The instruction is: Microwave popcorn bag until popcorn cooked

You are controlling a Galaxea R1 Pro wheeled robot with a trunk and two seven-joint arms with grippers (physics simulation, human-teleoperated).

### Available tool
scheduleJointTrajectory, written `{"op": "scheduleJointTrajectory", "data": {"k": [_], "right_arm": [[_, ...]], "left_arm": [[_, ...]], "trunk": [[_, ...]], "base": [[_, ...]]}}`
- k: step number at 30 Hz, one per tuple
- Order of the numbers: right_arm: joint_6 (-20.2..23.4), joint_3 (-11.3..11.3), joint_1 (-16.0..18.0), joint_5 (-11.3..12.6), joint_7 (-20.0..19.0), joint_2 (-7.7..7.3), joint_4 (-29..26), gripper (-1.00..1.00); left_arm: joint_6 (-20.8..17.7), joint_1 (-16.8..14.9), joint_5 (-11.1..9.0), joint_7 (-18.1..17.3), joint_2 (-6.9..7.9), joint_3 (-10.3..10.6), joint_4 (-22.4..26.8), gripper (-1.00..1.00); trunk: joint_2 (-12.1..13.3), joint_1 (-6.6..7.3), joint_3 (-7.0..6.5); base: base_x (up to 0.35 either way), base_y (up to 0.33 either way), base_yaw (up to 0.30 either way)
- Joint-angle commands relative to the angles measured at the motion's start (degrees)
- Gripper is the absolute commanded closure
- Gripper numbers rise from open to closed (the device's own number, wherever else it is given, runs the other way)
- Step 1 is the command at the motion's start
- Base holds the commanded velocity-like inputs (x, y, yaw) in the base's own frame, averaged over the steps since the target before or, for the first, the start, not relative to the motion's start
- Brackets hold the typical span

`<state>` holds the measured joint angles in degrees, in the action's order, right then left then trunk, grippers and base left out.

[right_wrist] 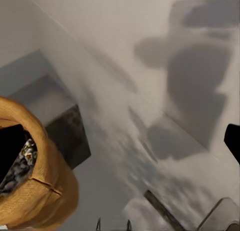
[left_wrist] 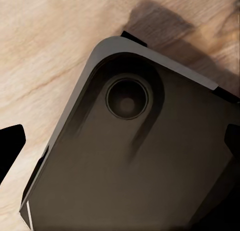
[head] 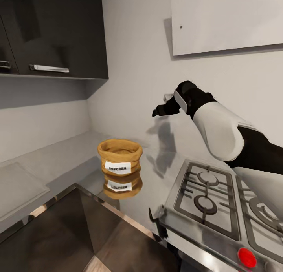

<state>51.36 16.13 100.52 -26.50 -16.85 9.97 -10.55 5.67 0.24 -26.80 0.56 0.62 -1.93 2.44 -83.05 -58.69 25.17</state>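
Note:
The popcorn bag (head: 120, 159), a squat tan sack with a white "POPCORN" label, stands upright on the shiny grey countertop (head: 161, 179) near the corner, mirrored in its surface. My right gripper (head: 158, 112) hangs in the air above and to the right of the bag, close to the back wall, and holds nothing. In the right wrist view the bag (right_wrist: 47, 191) shows speckled popcorn (right_wrist: 22, 167) inside it, and the gripper (right_wrist: 120, 146) is open. The left gripper (left_wrist: 120, 143) is open over my dark base (left_wrist: 135, 161). The microwave is out of view.
A gas hob (head: 220, 201) with grates and a red knob (head: 247, 258) lies right of the bag. A dark wall cabinet (head: 55, 32) with a bar handle hangs at the upper left, and a white cabinet (head: 228, 17) at the upper right. Wooden floor (left_wrist: 45, 51) lies below.

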Motion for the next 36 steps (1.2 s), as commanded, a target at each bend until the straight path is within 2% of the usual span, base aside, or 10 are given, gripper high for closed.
{"op": "scheduleJointTrajectory", "data": {"k": [1, 9, 11, 12, 14, 17, 19, 22, 30, 36], "right_arm": [[0.23, 0.30, 0.02, -0.62, -0.42, 0.03, 0.08, -1.00], [0.15, 0.18, 0.02, -0.51, -1.84, 0.03, 0.62, -1.00], [-0.14, 0.06, 0.02, -2.14, -6.98, 0.03, 3.41, -1.00], [-0.56, 0.05, 0.02, -5.17, -10.76, 0.03, 4.34, -1.00], [-6.20, 0.04, 0.02, -14.98, -22.04, 0.03, 5.61, -1.00], [-12.96, 0.09, 0.02, -23.31, -30.08, 0.03, 8.82, -1.00], [-14.92, 0.11, 0.02, -25.55, -31.49, 0.03, 9.69, -1.00], [-16.01, 0.20, 0.02, -26.71, -32.25, 0.03, 10.05, -1.00], [-16.13, 0.44, 0.02, -26.67, -32.48, 0.03, 9.85, -1.00], [-16.22, 1.00, 0.02, -24.55, -31.26, 0.03, 9.37, -1.00]], "left_arm": [[0.04, 0.03, 0.06, 0.06, -0.01, -0.18, 0.11, -1.00], [0.12, 0.03, 0.08, 0.06, -0.01, -0.15, 0.11, -1.00], [0.13, 0.03, 0.08, 0.06, -0.01, -0.16, 0.11, -1.00], [0.13, 0.03, 0.08, 0.06, -0.01, -0.16, 0.11, -1.00], [0.13, 0.03, 0.08, 0.06, -0.01, -0.17, 0.11, -1.00], [0.13, 0.03, 0.08, 0.06, -0.01, -0.15, 0.11, -1.00], [0.13, 0.03, 0.08, 0.06, -0.01, -0.17, 0.11, -1.00], [0.13, 0.03, 0.08, 0.06, -0.01, -0.18, 0.11, -1.00], [0.13, 0.03, 0.01, 0.06, -0.01, -0.26, 0.11, -1.00], [0.13, 0.03, -0.17, 0.06, 0.01, -0.30, 0.11, -1.00]], "trunk": [[-0.03, -0.03, 0.05], [-0.03, -0.03, 0.05], [-0.03, -0.03, 0.05], [-0.03, -0.03, 0.05], [-0.03, -0.03, 0.05], [-0.03, -0.03, 0.05], [-0.03, -0.03, 0.05], [-0.03, -0.03, 0.05], [-0.03, -0.03, 0.05], [-0.03, -0.03, 0.05]], "base": [[0.322, 0.000, 0.000], [0.140, 0.000, 0.000], [0.001, 0.000, 0.000], [0.000, 0.000, 0.000], [0.000, 0.000, 0.000], [0.000, 0.000, 0.000], [0.000, 0.000, 0.000], [0.000, 0.000, 0.000], [0.000, 0.000, 0.000], [0.000, 0.000, 0.000]]}}
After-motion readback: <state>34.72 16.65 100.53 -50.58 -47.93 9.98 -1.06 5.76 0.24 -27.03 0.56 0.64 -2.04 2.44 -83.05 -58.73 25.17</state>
